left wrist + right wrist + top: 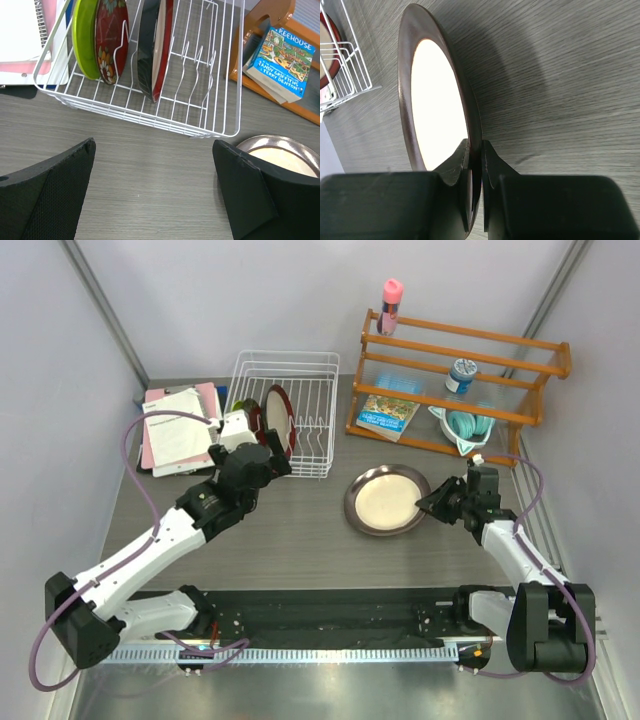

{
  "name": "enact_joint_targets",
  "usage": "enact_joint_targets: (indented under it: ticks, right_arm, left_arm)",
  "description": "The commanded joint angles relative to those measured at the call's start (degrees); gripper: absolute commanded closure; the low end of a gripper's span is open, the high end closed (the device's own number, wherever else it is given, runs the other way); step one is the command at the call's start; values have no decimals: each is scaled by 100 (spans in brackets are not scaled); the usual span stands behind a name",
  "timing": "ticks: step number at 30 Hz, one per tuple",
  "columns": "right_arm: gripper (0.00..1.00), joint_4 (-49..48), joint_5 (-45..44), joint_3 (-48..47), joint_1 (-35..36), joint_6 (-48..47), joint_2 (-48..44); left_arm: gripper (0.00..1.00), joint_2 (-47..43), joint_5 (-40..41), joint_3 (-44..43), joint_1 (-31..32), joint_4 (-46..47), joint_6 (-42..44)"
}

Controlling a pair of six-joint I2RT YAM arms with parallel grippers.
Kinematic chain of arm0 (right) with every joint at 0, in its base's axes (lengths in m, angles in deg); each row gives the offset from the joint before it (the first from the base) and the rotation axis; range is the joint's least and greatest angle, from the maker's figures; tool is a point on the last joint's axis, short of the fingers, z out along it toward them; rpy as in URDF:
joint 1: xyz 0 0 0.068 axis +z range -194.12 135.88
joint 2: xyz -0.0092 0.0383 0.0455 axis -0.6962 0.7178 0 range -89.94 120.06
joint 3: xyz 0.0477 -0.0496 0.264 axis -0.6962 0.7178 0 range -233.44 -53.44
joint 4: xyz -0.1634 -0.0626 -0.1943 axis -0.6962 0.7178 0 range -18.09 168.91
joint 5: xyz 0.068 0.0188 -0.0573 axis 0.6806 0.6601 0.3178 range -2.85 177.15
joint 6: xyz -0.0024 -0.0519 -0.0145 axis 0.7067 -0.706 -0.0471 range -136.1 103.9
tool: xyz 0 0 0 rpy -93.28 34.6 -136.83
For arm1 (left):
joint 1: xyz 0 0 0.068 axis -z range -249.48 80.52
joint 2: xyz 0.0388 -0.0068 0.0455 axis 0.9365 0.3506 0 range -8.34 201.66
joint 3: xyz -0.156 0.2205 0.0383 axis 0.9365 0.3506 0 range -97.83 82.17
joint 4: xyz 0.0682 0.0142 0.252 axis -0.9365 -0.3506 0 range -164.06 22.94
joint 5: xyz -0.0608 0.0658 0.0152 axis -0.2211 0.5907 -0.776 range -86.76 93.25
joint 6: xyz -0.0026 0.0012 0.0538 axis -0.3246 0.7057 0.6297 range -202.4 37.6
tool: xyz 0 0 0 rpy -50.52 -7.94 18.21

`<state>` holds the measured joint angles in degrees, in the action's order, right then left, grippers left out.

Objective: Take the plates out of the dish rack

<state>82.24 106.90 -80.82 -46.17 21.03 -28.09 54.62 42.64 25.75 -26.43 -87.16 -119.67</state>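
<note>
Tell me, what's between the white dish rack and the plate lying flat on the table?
Nothing but bare grey table. No object sits between the dish rack and the plate. The left wrist view shows that stretch best.

The top external camera is fixed high above the near edge and looks down over the entire worktop (300, 540). The left wrist camera looks forward and down at the dish rack (150, 120) from close range. The right wrist camera views the grey-rimmed plate (440, 100) at a slant at very close range. All three views share the rack and that plate.
</note>
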Motion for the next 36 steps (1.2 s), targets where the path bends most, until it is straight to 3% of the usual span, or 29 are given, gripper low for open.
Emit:
enact_joint_targets:
  ticks: [1,4,6,10,14,17,22,28,34,36]
  right_arm:
    - [99,135,-366,-92,-7,-205,47]
    - [89,417,-621,-198,-15,-363,56]
    - [72,575,-717,-259,-7,-460,56]
    - [58,795,-972,-330,-15,-671,100]
    - [57,918,-1087,-400,-7,-785,135]
    - [46,1207,-1464,-540,-7,-891,48]
    - [41,1648,-1579,-935,-7,-742,-576]
    - [36,1973,-1878,-1532,-7,-890,-1253]
    - [35,2087,-1720,-1683,-7,-1032,-1377]
    - [35,2087,-1659,-1683,-7,-1058,-1359]
  left_arm:
    - [0,6,217,-106,11,-3,-148]
    - [1,76,147,-185,2,24,-104]
    - [1,155,103,-246,2,15,-104]
    - [0,260,-2,-281,11,41,-157]
    - [0,296,-37,-281,2,24,-157]
    - [1,305,155,-299,11,-56,-52]
    - [1,480,569,-526,-59,-126,255]
    - [1,1200,683,-1107,-402,-135,475]
    - [1,2121,657,-1687,-736,409,1046]
    - [5,2378,587,-1958,-850,630,1187]
